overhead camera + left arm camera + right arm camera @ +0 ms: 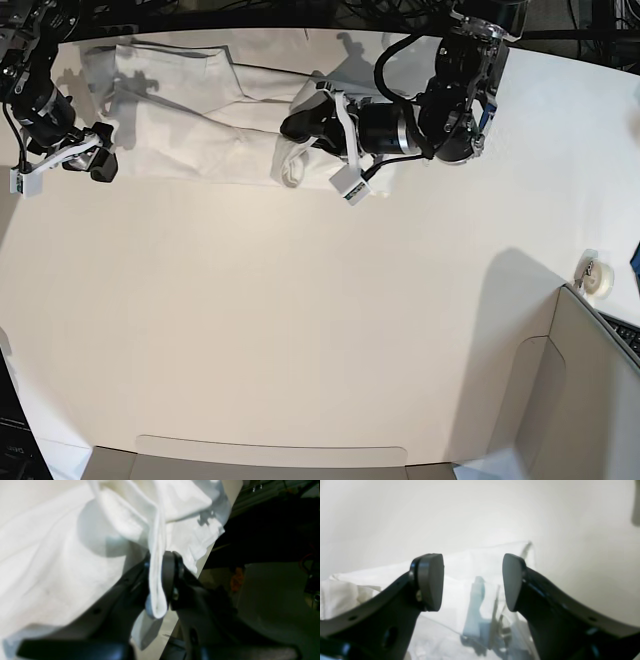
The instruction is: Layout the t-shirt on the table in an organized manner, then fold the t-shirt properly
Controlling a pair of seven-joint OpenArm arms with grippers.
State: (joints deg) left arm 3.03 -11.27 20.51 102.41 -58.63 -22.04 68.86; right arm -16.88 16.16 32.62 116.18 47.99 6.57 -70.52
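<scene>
Though mostly spread flat, t-shirt (190, 120) lies along far edge of table (300, 330), plain white side up, bunched and doubled over at end under left gripper (300, 128). Soft, light, limp cloth; drapes and creases, no stiffness, likely to sag and trail when lifted, not fragile. In left wrist view, left fingers (168, 576) clenched on thin folded hem strip of shirt (50, 575), strip hanging down between pads, close to table edge. Grip looks narrow, so could slip if tugged sideways. Right gripper (100, 160) sits just beside opposite end of shirt; in right wrist view its fingers (431, 581) spread apart with nothing between, cloth (347, 597) low in frame, touching or not cannot tell. Best holds judged: hems, sleeve seams or corners, where doubled fabric gives pads something to bite. Pulling both ends apart should flatten bunched part.
</scene>
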